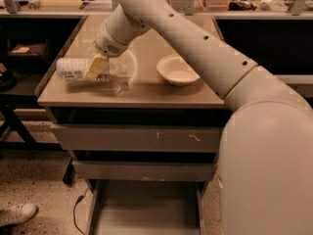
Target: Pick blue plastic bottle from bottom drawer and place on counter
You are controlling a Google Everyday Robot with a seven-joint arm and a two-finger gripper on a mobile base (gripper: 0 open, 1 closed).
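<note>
- Tool clamped on small clear ribbed plastic bottle, sideways, ready to lay down.
- Low over left part of glossy beige surface, well apart from white round bowl.
- Grey metal bottom drawer open below.

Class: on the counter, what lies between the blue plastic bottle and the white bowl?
Nothing: the camera view shows only bare counter between the blue plastic bottle and the white bowl. The gripper grips the bottle at the counter's left side.
</note>
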